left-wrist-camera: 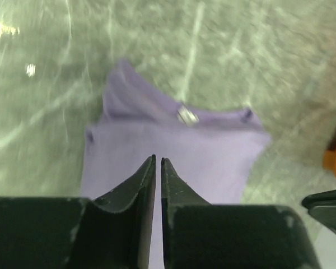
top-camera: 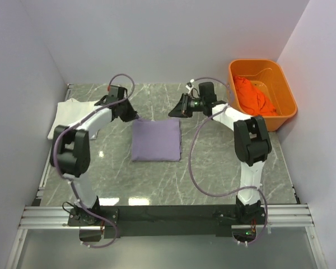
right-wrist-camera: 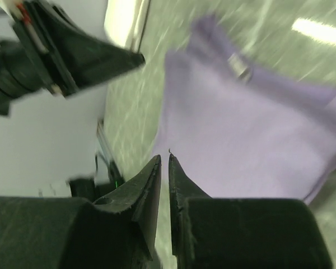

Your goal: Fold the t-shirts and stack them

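Grey marble-look table [top-camera: 213,168], plain pale walls [top-camera: 157,33], bright overhead glare

The right gripper [right-wrist-camera: 163,162], jaws nearly together and seemingly empty, hangs above the blurred lavender t-shirt [right-wrist-camera: 252,129].

Lab bench: marble-look table [top-camera: 213,174], plain walls [top-camera: 173,33]

folded shirt [top-camera: 155,140] mid-table, second shirt [top-camera: 71,114] far left, tub [top-camera: 262,93] far right
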Available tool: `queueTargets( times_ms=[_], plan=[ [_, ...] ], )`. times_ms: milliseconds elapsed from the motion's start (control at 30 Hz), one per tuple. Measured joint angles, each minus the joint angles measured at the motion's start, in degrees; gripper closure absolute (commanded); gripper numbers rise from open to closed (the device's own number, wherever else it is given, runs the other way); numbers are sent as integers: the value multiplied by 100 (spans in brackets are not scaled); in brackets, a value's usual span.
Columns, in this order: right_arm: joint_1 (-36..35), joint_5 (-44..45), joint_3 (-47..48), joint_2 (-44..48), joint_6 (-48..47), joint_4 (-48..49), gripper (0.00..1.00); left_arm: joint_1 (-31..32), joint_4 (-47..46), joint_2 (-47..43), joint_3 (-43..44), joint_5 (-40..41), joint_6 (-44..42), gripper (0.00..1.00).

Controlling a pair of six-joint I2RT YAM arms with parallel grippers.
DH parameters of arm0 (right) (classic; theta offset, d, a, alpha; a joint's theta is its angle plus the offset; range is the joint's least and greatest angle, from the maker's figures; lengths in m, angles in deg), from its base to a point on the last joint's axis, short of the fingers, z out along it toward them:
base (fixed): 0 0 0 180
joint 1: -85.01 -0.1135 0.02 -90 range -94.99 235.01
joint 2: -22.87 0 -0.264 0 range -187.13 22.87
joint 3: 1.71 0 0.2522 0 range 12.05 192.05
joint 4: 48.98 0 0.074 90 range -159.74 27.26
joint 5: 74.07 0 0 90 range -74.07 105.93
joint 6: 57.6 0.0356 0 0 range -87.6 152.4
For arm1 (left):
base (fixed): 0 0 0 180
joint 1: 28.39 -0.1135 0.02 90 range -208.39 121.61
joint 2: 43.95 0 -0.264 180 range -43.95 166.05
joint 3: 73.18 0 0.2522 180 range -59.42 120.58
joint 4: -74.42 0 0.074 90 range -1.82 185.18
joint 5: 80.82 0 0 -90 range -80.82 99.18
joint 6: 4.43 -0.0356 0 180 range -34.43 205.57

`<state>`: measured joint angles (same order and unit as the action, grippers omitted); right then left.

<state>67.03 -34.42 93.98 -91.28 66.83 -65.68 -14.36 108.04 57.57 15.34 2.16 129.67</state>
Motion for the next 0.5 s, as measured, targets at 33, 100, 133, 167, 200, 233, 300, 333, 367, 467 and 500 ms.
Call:
queueTargets(
  times_ms=[33,100,133,167,200,233,300,333,367,467,500],
  plan=[
    [35,59,76,-162,173,221,82,-28,-11,240,153,-31,-11,86],
    [109,175,138,-501,450,584,82,-76,-57,682,356,-74,-35,86],
    [153,245,144,-719,595,756,82,-101,-55,905,435,-98,-46,86],
    [190,304,144,-918,717,866,82,-127,-57,1108,503,-133,-55,86],
    [229,361,144,-1130,844,942,82,-146,-57,1309,549,-168,-55,85],
    [264,422,142,-1320,944,1005,82,-166,-55,1469,590,-205,-55,85],
    [321,514,118,-1613,1080,1051,82,-205,-120,1722,656,-389,-20,84],
    [354,501,98,-1722,1174,1078,82,-227,-131,1738,721,-450,-22,83],
    [380,413,94,-1755,1250,1128,82,-236,-160,1738,741,-455,-35,83],
    [411,568,94,-1628,1128,1095,80,-254,-136,1716,745,-422,-57,80],
    [411,651,96,-1558,1043,1027,76,-258,-111,1685,745,-402,-72,78]
  ],
)
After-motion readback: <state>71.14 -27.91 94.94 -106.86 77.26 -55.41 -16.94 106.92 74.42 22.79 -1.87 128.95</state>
